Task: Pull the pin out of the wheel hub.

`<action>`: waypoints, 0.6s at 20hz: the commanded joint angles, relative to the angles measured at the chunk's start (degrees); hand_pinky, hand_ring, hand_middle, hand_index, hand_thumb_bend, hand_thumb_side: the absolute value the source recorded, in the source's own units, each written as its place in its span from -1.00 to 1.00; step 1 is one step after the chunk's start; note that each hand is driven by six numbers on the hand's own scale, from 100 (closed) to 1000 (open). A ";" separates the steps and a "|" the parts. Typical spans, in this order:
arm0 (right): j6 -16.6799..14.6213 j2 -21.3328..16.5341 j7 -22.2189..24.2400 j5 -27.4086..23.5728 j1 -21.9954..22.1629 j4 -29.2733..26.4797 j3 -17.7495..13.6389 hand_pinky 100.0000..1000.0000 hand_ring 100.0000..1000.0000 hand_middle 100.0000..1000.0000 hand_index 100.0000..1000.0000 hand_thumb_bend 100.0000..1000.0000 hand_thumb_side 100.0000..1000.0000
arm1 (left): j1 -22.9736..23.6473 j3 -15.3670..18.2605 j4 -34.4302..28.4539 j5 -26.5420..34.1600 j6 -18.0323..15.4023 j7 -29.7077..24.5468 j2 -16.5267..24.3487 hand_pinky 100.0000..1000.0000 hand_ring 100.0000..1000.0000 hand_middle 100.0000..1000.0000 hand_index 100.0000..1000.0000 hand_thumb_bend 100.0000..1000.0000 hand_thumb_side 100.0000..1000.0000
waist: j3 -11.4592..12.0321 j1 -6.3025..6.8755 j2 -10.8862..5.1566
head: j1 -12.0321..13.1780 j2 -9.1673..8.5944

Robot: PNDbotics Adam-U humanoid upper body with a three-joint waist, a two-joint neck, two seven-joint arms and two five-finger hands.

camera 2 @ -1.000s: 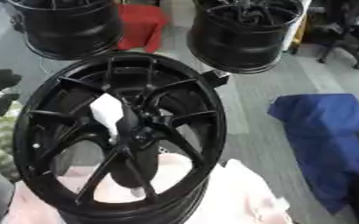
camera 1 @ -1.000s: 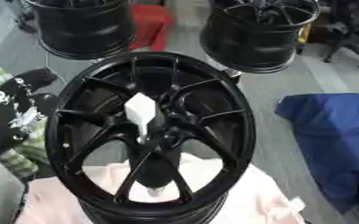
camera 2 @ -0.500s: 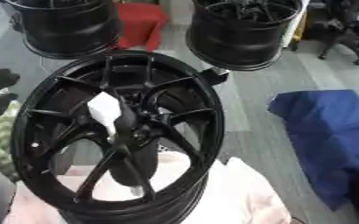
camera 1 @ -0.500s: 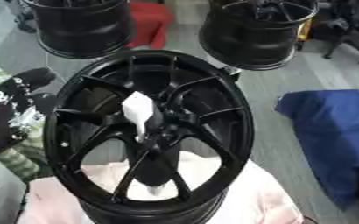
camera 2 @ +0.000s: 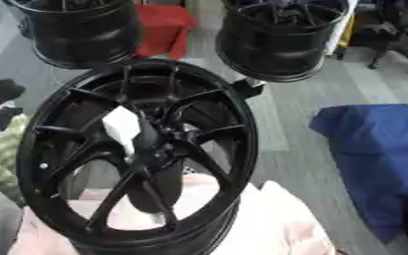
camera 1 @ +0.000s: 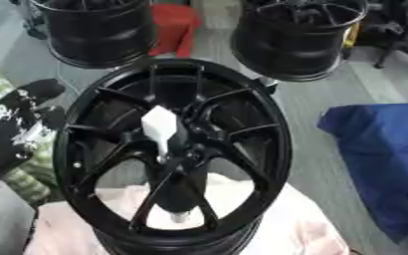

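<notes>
Black multi-spoke wheel hub [camera 1: 177, 154] lying face-up on a pale pink cloth [camera 1: 268, 224], which shows beneath the rim at the near side and through the gaps between the spokes. A white, blocky pin [camera 1: 159, 128] stands in the centre of the hub, tilted slightly toward the upper left, its head rising above the spokes and its lower part lost in the dark bore. A small black object lies beyond the hub's far right rim.

Beyond the hub, two further black wheels stand on the grey floor: one at the far left [camera 1: 94, 30], one at the far right [camera 1: 299, 35], with a red container [camera 1: 174, 27] between them; its contents cannot be made out. A blue cloth [camera 1: 377, 154] lies on the floor well to the right of the hub.

The robot's left hand [camera 1: 20, 129], black with silver parts, shows at the left edge just beside the hub's left rim, apart from the pin; whether it touches the rim cannot be told, and whether its fingers are spread or curled cannot be told. A green-and-white checked fabric [camera 1: 20, 174] lies under and behind this hand. The right hand appears in neither view.
</notes>
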 commanded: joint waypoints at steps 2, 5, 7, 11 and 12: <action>0.13 -0.58 1.59 -1.00 -0.75 -2.68 0.70 0.05 0.32 0.48 0.83 -0.42 -0.44 | -0.51 0.11 -1.14 0.53 -0.02 0.56 0.35 0.76 0.90 0.60 0.78 -0.41 -0.02 | 0.07 0.07 -0.40 | -0.11 -0.75; 0.15 0.18 3.42 -2.08 -2.11 -3.50 2.93 0.05 0.31 0.48 0.84 -0.46 -0.44 | -0.35 0.07 -1.12 0.57 0.11 0.87 0.00 0.75 0.90 0.60 0.78 -0.41 -0.02 | 0.09 -0.15 -0.30 | -0.17 -0.41; 0.20 0.50 4.30 -2.70 -2.54 -3.79 3.65 0.05 0.31 0.48 0.84 -0.46 -0.44 | -0.28 0.03 -1.15 0.57 0.18 0.97 -0.13 0.75 0.90 0.60 0.78 -0.41 -0.02 | 0.00 -0.16 -0.20 | -0.01 -0.24; 0.35 0.64 6.07 -3.47 -3.02 -3.85 5.06 0.05 0.31 0.48 0.84 -0.46 -0.45 | -0.33 -0.06 -1.19 0.75 0.35 1.12 -0.54 0.75 0.90 0.60 0.78 -0.42 -0.02 | 0.00 -0.10 0.09 | 0.04 -0.38; 0.32 0.76 6.42 -3.65 -3.16 -3.89 5.33 0.05 0.31 0.48 0.84 -0.47 -0.45 | -0.31 -0.06 -1.20 0.81 0.40 1.19 -0.63 0.75 0.90 0.60 0.78 -0.42 -0.02 | 0.03 -0.09 0.17 | 0.14 -0.38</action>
